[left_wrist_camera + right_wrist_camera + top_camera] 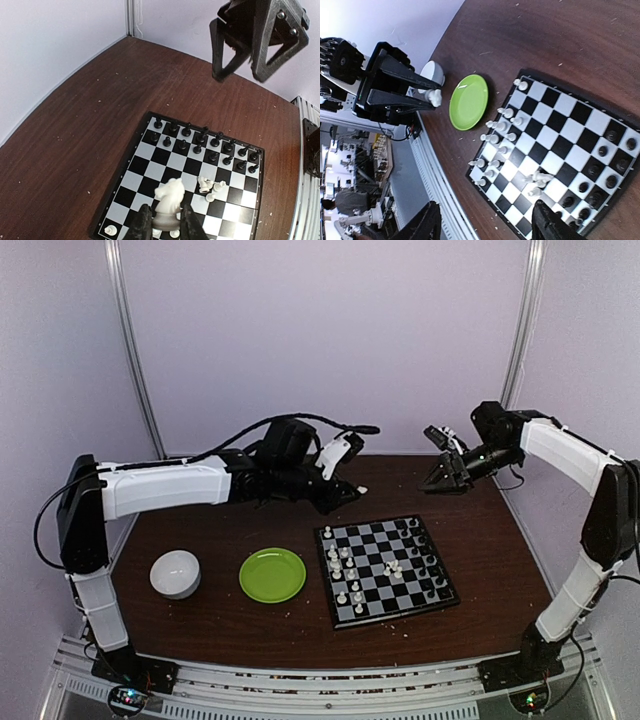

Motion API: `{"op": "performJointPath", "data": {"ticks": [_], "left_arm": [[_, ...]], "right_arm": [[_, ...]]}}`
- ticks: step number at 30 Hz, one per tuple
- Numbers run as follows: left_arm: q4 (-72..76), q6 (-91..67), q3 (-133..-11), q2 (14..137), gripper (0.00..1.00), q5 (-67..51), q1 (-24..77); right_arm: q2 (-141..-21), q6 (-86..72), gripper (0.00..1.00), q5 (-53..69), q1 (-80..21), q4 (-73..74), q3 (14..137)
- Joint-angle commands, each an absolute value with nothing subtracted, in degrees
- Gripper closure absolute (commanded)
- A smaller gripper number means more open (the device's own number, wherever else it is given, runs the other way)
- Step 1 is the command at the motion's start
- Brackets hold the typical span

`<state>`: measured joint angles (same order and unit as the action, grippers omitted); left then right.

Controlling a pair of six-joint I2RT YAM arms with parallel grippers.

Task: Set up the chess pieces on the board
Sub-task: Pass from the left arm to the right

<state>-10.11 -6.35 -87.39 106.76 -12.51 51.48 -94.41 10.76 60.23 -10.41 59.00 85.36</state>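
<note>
Top view: the board (385,570) lies on the bench (220,630) beside a green plate (272,574), black ranked along its right edge.

Left wrist: the left claw (166,225) pinches a white knight (169,197) above the board, and several white pieces (210,187) lie toppled mid-board.

Right wrist: the right claw (490,225) hangs parted and empty.

Black looks finished; white's ranks do not.

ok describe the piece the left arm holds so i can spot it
Find the black-and-grey checkerboard; the left gripper hangs past its far left corner. Pinched in it is a white plastic horse-head knight, the only piece in the air.
</note>
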Motion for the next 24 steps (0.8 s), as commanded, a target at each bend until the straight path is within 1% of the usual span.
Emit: {"op": "performJointPath", "data": {"ticks": [1, 4, 8, 19, 24], "left_arm": [[-6.0, -7.5, -85.9, 104.7, 0.85, -8.8, 53.6], [-5.7, -7.4, -85.8, 104.0, 0.85, -7.8, 54.8], [-5.0, -6.9, -85.9, 103.9, 0.85, -6.4, 56.1], [-3.0, -7.2, -85.8, 103.7, 0.85, -6.2, 57.0], [-2.1, -7.3, -85.7, 103.9, 0.85, -6.4, 57.0]], "right_arm": [[-95.9, 6.6, 0.40, 67.8, -14.3, 60.4, 87.3], [-98.6, 7.5, 0.43, 68.7, -16.2, 62.7, 91.5], [-101.9, 6.5, 0.44, 69.5, -18.1, 64.5, 94.8], [-105.3, 1.8, 0.50, 73.7, -20.5, 59.8, 93.1], [-105.8, -1.5, 0.53, 78.2, -20.8, 56.3, 91.4]]}}
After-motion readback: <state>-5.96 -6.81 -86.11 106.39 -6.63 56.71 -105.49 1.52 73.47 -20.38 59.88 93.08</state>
